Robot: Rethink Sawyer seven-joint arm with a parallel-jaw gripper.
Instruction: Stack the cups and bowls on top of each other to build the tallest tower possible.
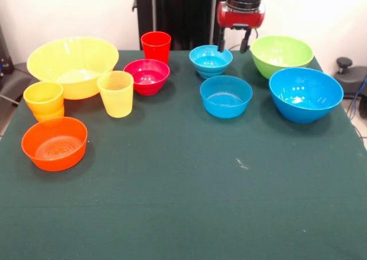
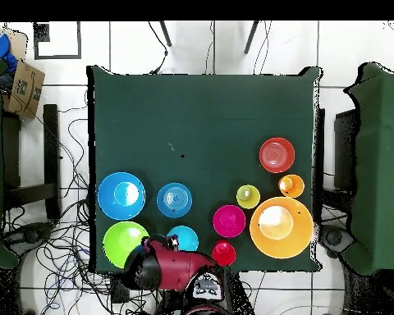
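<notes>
All the bowls and cups stand apart on the green table (image 1: pixel 183 202); no tower shows. At the left are the large yellow-orange bowl (image 1: pixel 71 65), the orange-yellow cup (image 1: pixel 44 99), the yellow cup (image 1: pixel 116 93) and the shallow orange bowl (image 1: pixel 54 143). The red cup (image 1: pixel 155 46) and the magenta bowl (image 1: pixel 147 75) are in the middle. At the right are two small blue bowls (image 1: pixel 210 60) (image 1: pixel 225 96), the lime green bowl (image 1: pixel 281 54) and the large blue bowl (image 1: pixel 305 93). My gripper (image 1: pixel 233 43) hangs open and empty at the far edge, between the far small blue bowl and the green bowl.
In the overhead view my arm (image 2: pixel 171 267) covers the table's bottom edge beside the green bowl (image 2: pixel 123 243) and a small blue bowl (image 2: pixel 183 239). Cables lie on the floor around the table. A cardboard box (image 2: pixel 21 89) sits at the left.
</notes>
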